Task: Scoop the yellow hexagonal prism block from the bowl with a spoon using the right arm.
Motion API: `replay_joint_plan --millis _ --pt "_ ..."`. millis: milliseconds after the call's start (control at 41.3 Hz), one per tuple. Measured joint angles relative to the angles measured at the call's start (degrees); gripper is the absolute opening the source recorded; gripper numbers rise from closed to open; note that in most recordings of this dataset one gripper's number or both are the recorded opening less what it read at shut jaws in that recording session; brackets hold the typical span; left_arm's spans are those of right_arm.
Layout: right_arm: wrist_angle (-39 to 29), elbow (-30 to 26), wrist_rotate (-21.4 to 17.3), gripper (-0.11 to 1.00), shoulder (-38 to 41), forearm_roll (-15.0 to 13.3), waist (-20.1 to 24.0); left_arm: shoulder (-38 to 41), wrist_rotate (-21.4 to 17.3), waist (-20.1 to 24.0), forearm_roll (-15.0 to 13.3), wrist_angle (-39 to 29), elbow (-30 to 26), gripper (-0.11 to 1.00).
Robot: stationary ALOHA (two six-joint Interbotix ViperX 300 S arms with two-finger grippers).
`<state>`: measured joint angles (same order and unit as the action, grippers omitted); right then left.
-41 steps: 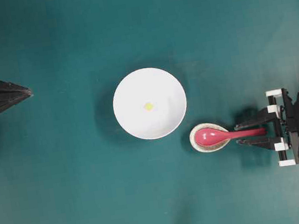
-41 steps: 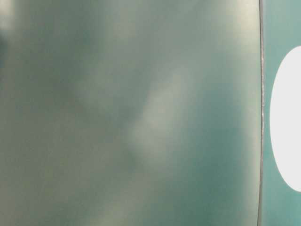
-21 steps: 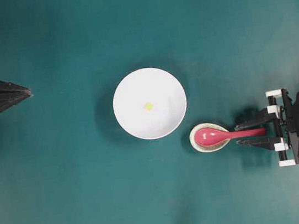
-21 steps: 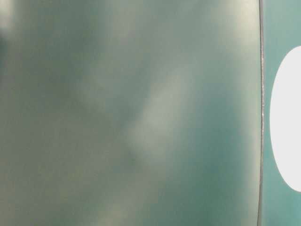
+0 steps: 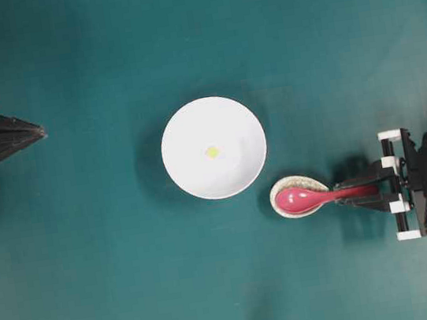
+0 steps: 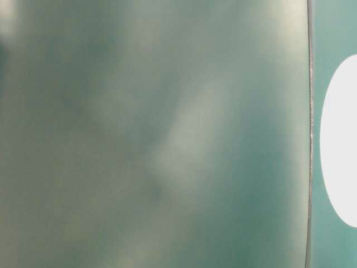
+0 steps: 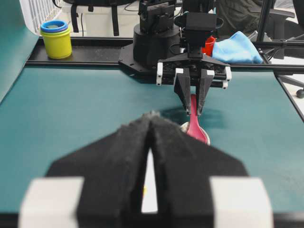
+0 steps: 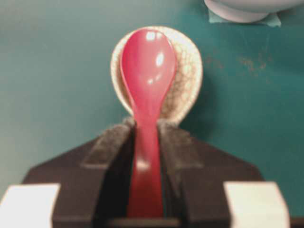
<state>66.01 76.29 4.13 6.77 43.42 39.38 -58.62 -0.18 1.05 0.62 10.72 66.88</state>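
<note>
Right claw [image 8: 146,137] clamps the spoon [image 8: 147,76] handle — head in dish [image 8: 187,71].

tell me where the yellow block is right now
In the overhead view the yellow block lies near the middle of the white bowl, up and left of the spoon.

Overhead top-down, right wrist close on spoon [image 8: 146,85], left wrist facing it, table-level seemingly blurred.

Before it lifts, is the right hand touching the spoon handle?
Touching. The right wrist view shows the right hand pressed against both sides of the spoon handle, no gap.
</note>
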Motion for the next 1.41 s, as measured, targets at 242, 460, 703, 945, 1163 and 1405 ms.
replay_joint_plan --millis 242,460,703,945,1163,1405 --pt "-2.55 0.0 0.53 0.22 -6.94 0.0 -1.41 0.09 0.0 0.0 0.09 0.0 0.0 0.0" --pt "-10.46 -0.88 1.93 0.22 -16.0 0.09 -6.06 1.05 0.0 0.0 0.09 0.0 0.0 0.0" --pt "-24.79 -4.48 12.74 0.22 -26.19 0.09 -13.54 2.29 0.0 0.0 0.0 0.0 0.0 0.0" --pt "-45.7 -11.07 23.47 0.22 -33.57 0.09 -23.12 2.29 0.0 0.44 0.0 0.18 0.0 0.0" --pt "-61.17 -16.96 25.14 0.22 -35.51 0.09 -31.46 2.02 0.0 0.53 0.0 0.62 0.0 0.0" --pt "-66.97 -20.04 25.14 0.22 -35.33 -0.53 -36.56 2.02 0.7 0.53 0.0 0.7 0.0 0.0"
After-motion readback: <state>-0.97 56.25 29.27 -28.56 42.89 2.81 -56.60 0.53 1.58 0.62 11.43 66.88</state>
